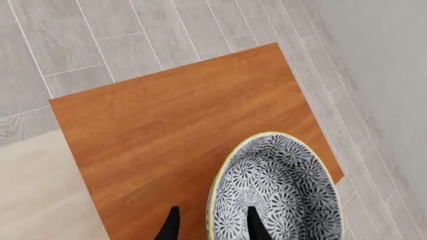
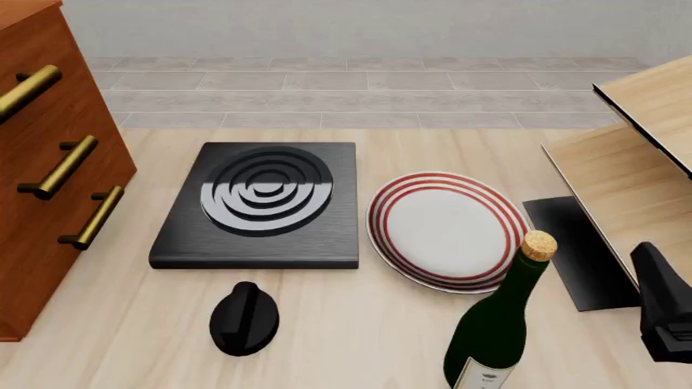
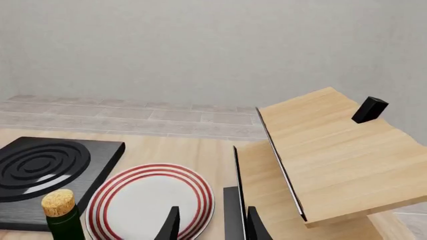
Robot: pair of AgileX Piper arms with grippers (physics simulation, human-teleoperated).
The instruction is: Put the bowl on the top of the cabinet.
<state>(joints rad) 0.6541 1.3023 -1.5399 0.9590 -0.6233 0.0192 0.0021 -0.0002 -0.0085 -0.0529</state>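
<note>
In the left wrist view the blue-and-white floral bowl (image 1: 280,192) with its yellowish rim sits upright on the reddish-brown top of the cabinet (image 1: 167,135), near one corner. My left gripper (image 1: 213,227) is open, one finger inside the bowl and one outside, with the rim between them. Whether the fingers touch the rim I cannot tell. The front view shows only the cabinet's drawer front with brass handles (image 2: 54,170) at the far left; the bowl and left gripper are out of that frame. My right gripper (image 3: 213,227) hangs open and empty at the table's right (image 2: 662,312).
A black ringed hob (image 2: 259,203) lies mid-table beside a white plate with red rings (image 2: 449,231). A corked dark bottle (image 2: 495,332) and a black knob-shaped object (image 2: 243,318) stand nearer the front. Pale wood furniture with a black edge (image 2: 633,154) fills the right.
</note>
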